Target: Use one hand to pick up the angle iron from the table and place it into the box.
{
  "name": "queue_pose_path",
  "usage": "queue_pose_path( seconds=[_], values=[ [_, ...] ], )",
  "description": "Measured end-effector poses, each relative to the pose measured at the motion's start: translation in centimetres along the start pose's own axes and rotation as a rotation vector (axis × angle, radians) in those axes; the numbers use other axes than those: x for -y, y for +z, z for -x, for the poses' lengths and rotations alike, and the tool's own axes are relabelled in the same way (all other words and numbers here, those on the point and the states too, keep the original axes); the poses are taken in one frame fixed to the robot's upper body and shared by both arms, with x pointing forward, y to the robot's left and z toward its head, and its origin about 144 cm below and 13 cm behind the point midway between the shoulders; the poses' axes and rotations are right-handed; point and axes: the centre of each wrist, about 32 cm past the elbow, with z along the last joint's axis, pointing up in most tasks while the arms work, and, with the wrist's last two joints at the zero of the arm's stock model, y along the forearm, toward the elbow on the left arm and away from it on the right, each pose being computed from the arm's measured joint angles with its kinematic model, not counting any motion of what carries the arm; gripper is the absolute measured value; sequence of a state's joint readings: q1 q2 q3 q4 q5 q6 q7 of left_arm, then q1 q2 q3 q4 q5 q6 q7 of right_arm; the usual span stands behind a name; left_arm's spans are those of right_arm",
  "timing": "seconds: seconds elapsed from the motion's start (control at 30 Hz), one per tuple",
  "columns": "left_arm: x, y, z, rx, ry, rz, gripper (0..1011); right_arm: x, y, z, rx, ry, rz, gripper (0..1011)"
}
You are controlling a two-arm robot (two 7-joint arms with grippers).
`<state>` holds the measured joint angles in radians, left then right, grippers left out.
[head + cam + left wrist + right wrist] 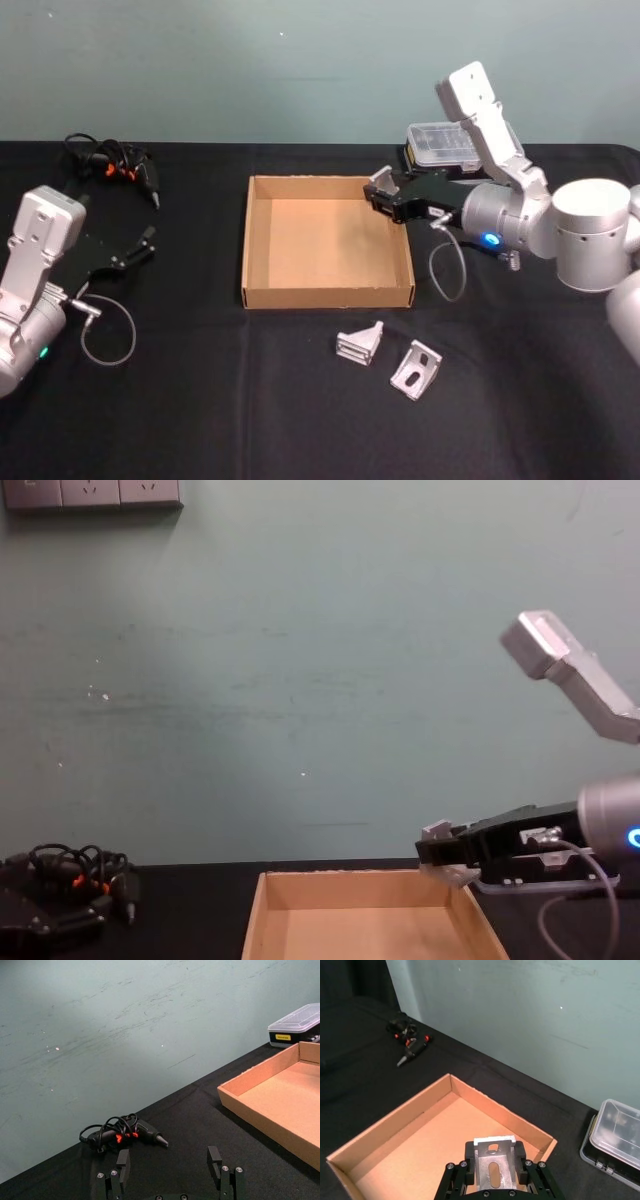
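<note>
While the fingers (520, 1161) of the right gripper (494, 1156) are clamped on either side of an angle iron (492, 1170), the piece is held in the air over the box (327, 296), near its far right corner. In the chest view the bracket is seen above the level of the cardboard rim, so the pick-up can be judged done and the carry nearly so. What is left is to lower the piece, release it on the box floor and draw the arm clear. The box floor is bare cardboard.

The held angle iron is a small L-shaped bracket of dull silver metal with a slotted hole in its face, and it is gripped across its width by slim black fingers. The box is shallow, tan and lidless, with low walls of plain cardboard. It sits on a table (200, 410) covered in matte black. In front of the box, a second angle iron (361, 343) and a third angle iron (416, 369) lie on the table, just beside each other and apart from the cardboard wall.

Behind the right arm, a black plastic case (445, 143) with a clear lid is seen. At the far left, a black corded tool (120, 165) with orange marks is bundled in its own cable. The left gripper (145, 245) is parked on the left, well apart from the box, its fingers (123, 1159) spread and holding nothing.
</note>
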<state>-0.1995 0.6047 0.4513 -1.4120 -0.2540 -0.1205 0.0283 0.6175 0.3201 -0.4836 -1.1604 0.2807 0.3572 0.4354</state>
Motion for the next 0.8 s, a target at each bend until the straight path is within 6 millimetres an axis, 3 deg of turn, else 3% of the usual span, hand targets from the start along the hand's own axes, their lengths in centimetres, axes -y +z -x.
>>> queue_pose_path(
  seconds=[0.47, 0.8],
  values=[
    [0.0, 0.0, 0.0, 0.000, 0.000, 0.000, 1011, -3.5, 0.2, -0.2, 0.030, 0.008, 0.054, 457],
    [0.0, 0.0, 0.0, 0.000, 0.000, 0.000, 1011, -4.3, -0.1, 0.4, 0.019, 0.026, 0.090, 457]
  ],
)
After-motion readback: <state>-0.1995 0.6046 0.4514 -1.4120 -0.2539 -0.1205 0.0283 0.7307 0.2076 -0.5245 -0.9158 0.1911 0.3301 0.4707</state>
